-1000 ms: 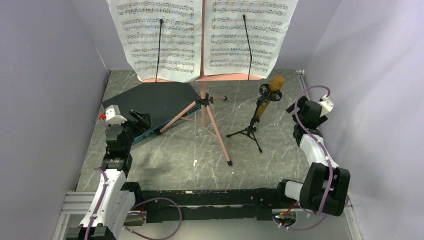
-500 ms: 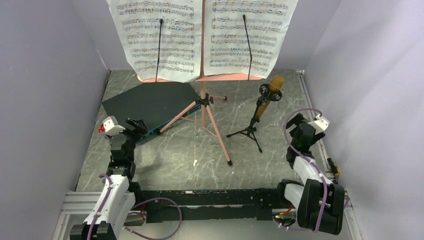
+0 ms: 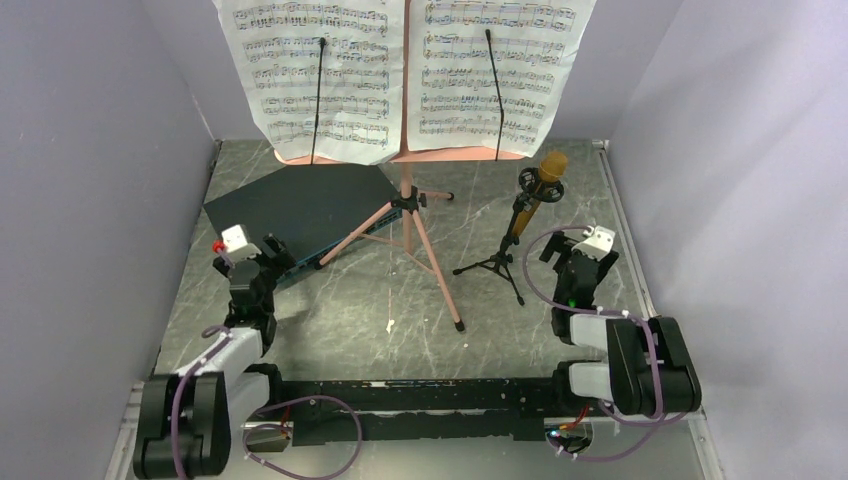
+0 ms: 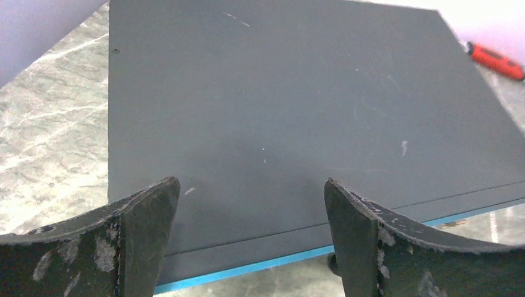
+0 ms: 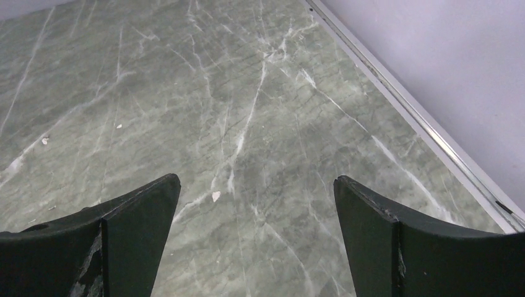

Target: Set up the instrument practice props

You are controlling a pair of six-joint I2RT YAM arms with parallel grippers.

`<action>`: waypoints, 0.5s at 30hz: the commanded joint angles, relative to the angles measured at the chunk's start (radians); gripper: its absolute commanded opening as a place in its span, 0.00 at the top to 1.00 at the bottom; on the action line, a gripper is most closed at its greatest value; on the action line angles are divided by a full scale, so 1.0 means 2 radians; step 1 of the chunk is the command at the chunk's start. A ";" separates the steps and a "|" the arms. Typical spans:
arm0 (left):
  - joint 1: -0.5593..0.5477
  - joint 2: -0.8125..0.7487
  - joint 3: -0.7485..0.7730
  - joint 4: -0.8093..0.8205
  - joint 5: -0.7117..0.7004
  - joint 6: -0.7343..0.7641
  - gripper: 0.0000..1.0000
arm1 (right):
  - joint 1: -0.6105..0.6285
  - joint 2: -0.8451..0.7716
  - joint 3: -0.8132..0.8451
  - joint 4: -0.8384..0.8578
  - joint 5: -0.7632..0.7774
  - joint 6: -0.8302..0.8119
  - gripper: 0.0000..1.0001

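Both claws spread with nothing in them, props all standing.

The pink music stand (image 3: 405,205) is up on its tripod legs toward the back of the worktop (image 3: 340,315), with the two sheet-music pages (image 3: 320,70) side by side on it. The gold mic (image 3: 551,167) sits tilted in the little black mic stand (image 3: 497,262), just right of it. My left claw (image 4: 251,192) hangs spread over the near edge of the dark panel (image 4: 278,105). My right claw (image 5: 257,185) is spread over bare worktop, near the mic stand's legs.
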 commanded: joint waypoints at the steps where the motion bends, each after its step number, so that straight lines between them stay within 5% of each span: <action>1: 0.003 0.078 0.000 0.118 0.006 0.068 0.07 | 0.005 0.038 -0.002 0.121 0.020 -0.015 0.00; 5: 0.003 0.200 -0.014 0.281 0.010 0.140 0.06 | 0.008 0.071 -0.009 0.165 -0.006 -0.029 0.00; 11: 0.002 0.342 0.029 0.351 0.057 0.171 0.06 | 0.011 0.114 -0.008 0.207 -0.010 -0.036 0.00; 15: 0.002 0.317 0.064 0.238 0.053 0.162 0.06 | 0.013 0.120 0.019 0.163 -0.009 -0.039 0.00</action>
